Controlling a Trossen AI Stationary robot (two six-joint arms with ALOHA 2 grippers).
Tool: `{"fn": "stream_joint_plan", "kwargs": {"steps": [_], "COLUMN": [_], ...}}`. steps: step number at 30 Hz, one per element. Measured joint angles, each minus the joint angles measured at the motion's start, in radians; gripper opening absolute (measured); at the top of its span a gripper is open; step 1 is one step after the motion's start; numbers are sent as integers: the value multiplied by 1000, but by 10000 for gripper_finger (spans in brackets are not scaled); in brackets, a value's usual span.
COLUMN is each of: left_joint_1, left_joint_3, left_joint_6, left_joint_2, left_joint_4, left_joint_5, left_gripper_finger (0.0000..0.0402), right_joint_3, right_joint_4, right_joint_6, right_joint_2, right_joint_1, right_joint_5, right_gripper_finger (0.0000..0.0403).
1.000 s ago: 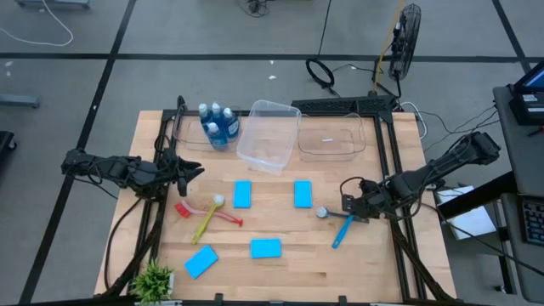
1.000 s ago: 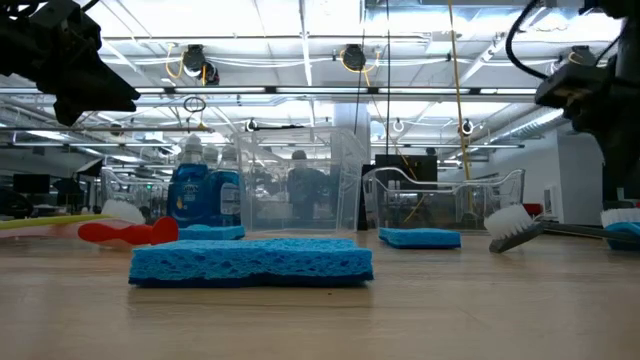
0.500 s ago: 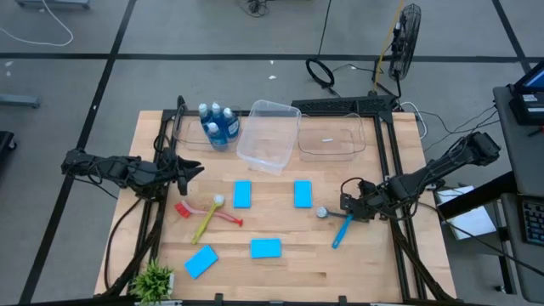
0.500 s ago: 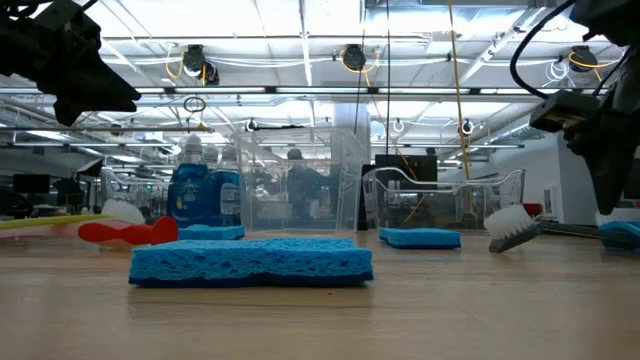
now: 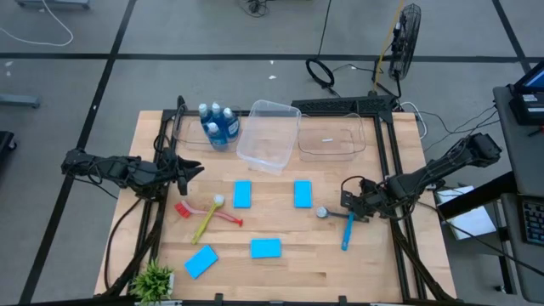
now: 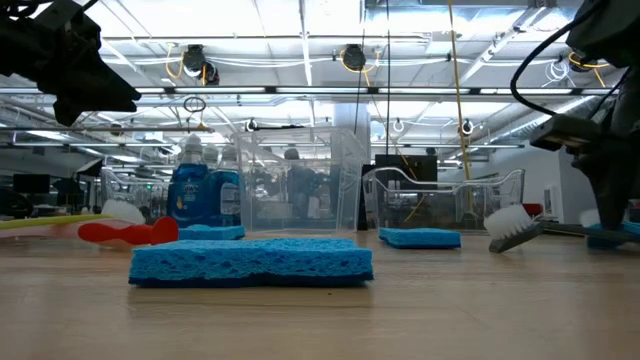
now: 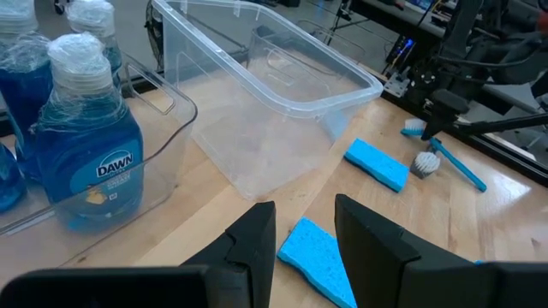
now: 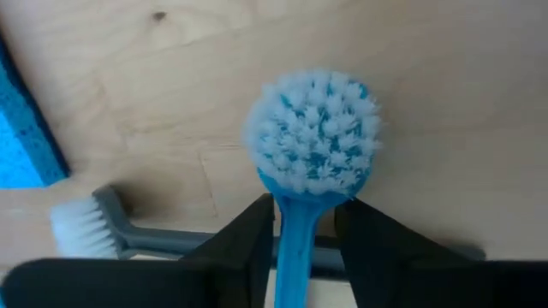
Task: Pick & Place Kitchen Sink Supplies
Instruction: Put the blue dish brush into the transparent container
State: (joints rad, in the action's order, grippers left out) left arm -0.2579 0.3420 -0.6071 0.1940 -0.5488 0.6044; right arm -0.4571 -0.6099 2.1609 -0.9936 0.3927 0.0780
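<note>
My right gripper (image 5: 351,211) stands near the table's right side, shut on the blue brush (image 5: 346,234). The brush's white bristle head (image 8: 312,128) faces up at the wrist camera. A grey brush (image 8: 81,229) with a white head (image 5: 322,212) lies on the table beside it. My left gripper (image 5: 194,170) hangs open over the left side, touching nothing. Four blue soap bottles (image 5: 217,123) stand in a shallow clear bin. Several blue sponges (image 5: 242,194) lie flat. A red brush (image 5: 189,210) and a yellow-green brush (image 5: 205,224) lie crossed. My right gripper pinches the blue brush by its neck (image 8: 299,204), just below the head, between the two fingers (image 8: 248,231). It comes from above, pointing down, and the fingers lie across the handle. The handle's free end (image 5: 344,247) points toward the near edge; whether it is lifted does not show.
A clear bin (image 5: 269,136) sits tilted at the table's far middle, and another clear bin (image 5: 328,140) stands to its right. A small green plant (image 5: 153,279) stands at the near left corner. Bare wood (image 5: 297,259) lies between the sponges and the near edge.
The blue brush has turned about on the table: its free handle end has swung toward the table's right, while the head end stayed at my right gripper. In the low view, my right gripper has come down closer to the table.
</note>
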Motion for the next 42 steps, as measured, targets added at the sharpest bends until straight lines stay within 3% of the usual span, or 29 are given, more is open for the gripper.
{"fn": "stream_joint_plan", "kwargs": {"steps": [9, 19, 25, 32, 42], "left_joint_1": [0, 0, 0, 0, 0], "left_joint_3": [0, 0, 0, 0, 0], "left_joint_6": [0, 0, -7, -63, -102], "left_joint_2": [0, 0, 0, 0, 2], "left_joint_4": [0, 3, 7, 8, 58], "left_joint_5": [0, 0, -1, -43, -47], "left_gripper_finger": [122, 122, 122, 122, 122], "right_joint_3": [3, 3, 3, 3, 3], "right_joint_4": [15, 87, 155, 360, 799], "right_joint_6": [-9, -47, -128, -351, -796], "right_joint_2": [0, 29, 85, 164, 185], "right_joint_1": [0, -1, -1, -1, -19], "right_joint_5": [33, 68, 155, 301, 508], "right_gripper_finger": [36, 38, 35, 35, 35]}}
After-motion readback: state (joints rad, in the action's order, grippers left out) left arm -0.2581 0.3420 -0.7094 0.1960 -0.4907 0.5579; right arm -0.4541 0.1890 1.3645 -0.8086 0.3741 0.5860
